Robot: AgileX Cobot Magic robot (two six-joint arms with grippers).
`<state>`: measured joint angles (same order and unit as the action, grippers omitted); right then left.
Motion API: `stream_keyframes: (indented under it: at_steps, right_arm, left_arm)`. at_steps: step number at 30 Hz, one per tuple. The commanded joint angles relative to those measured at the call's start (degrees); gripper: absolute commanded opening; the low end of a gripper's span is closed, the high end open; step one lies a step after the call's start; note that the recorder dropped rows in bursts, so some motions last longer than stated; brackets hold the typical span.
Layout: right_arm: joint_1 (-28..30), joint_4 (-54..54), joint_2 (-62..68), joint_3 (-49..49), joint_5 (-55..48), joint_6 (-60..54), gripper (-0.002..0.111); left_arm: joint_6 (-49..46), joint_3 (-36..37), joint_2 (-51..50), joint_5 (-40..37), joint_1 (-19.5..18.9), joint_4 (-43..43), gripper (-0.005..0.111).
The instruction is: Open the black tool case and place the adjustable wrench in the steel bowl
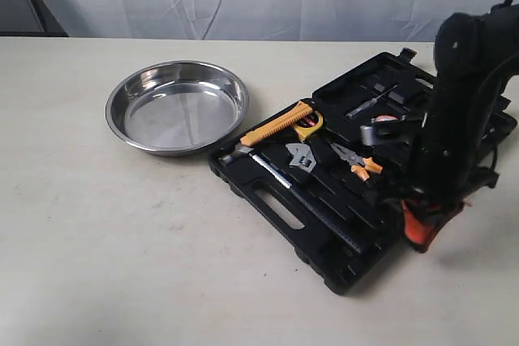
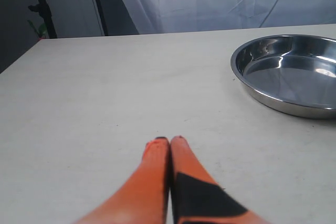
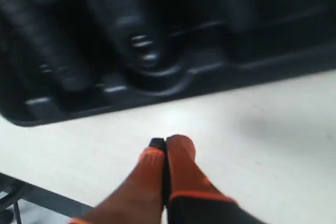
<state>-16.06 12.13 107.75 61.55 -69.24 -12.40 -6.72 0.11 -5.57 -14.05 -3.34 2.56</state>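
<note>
The black tool case lies open and flat on the table, lid spread toward the far right. In its near half rests the adjustable wrench, silver head up, between a hammer and orange pliers. The steel bowl sits empty to the left of the case; its rim also shows in the left wrist view as the steel bowl. My right gripper hangs shut over the case's near right corner; in the right wrist view the right gripper points at bare table beside the blurred case edge. My left gripper is shut, well above the table, empty.
A black-handled hammer, an orange-handled tool, a yellow tape measure and orange pliers lie in the case. The right arm covers part of the lid. A white curtain backs the table.
</note>
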Motion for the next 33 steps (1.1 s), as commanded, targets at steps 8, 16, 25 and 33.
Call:
stream_keyframes:
  at_steps: [8, 16, 25, 33]
  right_arm:
    - [-11.4, 4.3, -0.9, 9.9, 30.5, -5.9, -0.001]
    - [-11.3, -10.9, 5.4, 20.9, 25.9, 0.3, -0.001]
    - [-8.8, -2.2, 9.3, 23.7, 12.4, -1.4, -0.001]
    - [-10.9, -0.2, 9.3, 19.5, 15.2, -3.2, -0.001]
  left_arm:
    - [0.3, -0.1, 0.2, 0.7, -0.1, -0.3, 0.000]
    - [0.3, -0.1, 0.2, 0.7, -0.1, -0.3, 0.000]
    - [0.3, -0.1, 0.2, 0.7, -0.1, -0.3, 0.000]
    - [0.3, -0.1, 0.2, 0.7, -0.1, -0.3, 0.000]
